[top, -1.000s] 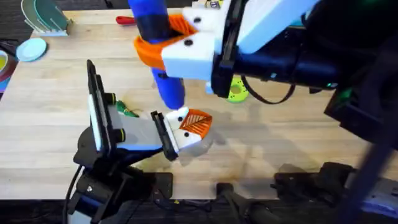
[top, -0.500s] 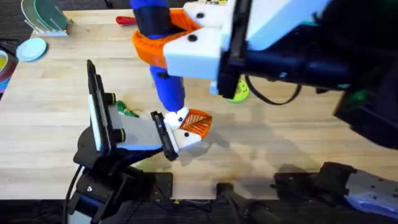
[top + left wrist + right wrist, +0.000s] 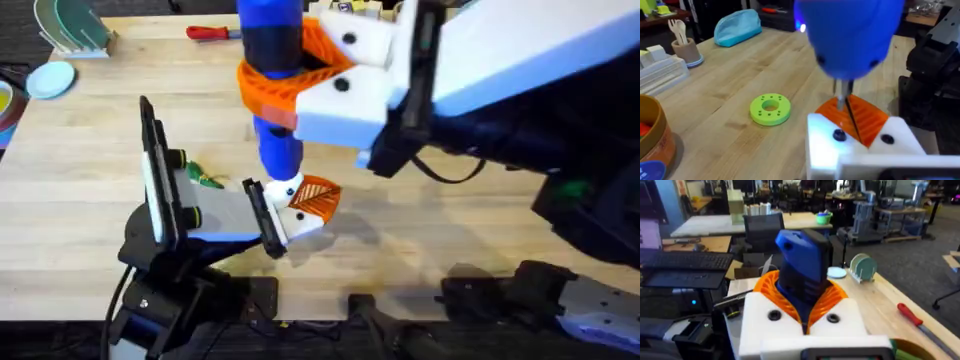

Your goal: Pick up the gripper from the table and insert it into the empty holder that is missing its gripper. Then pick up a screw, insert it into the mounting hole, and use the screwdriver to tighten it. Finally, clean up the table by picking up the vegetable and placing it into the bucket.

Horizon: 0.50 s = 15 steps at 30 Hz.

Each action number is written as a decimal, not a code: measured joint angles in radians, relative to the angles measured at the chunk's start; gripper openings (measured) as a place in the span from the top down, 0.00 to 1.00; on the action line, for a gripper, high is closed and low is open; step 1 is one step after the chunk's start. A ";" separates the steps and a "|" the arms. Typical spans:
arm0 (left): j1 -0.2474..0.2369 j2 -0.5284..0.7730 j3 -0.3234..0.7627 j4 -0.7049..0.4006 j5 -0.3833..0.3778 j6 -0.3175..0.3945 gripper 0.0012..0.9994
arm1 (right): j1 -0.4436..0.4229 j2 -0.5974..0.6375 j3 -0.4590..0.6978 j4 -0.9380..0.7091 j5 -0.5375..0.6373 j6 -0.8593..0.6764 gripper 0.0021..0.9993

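The right hand [image 3: 805, 322] is clamped on a blue powered screwdriver [image 3: 272, 80], its bit down at the left hand [image 3: 305, 205]; whether that hand's fingers are parted cannot be told. No writing is readable.

Lighting is even and bright, with soft shadows on the surface [image 3: 450, 230]. The right arm [image 3: 520, 70] close under the overhead camera appears blurred; the blue tool [image 3: 850, 40] is out of focus.

An electric screwdriver [image 3: 272, 90] stands upright over the holder [image 3: 305, 200] near the table's [image 3: 440, 215] middle. The vegetable [image 3: 203, 178] lies left of it; the hand screwdriver [image 3: 212, 32] lies at the far edge.
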 joint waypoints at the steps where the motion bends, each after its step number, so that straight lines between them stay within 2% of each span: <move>1: 0.000 0.000 0.000 0.000 0.000 0.000 0.99 | 0.000 0.006 -0.002 -0.003 -0.001 0.000 0.98; 15: 0.000 0.000 0.000 0.000 0.000 0.000 0.99 | 0.000 0.012 -0.004 -0.054 -0.008 0.000 0.98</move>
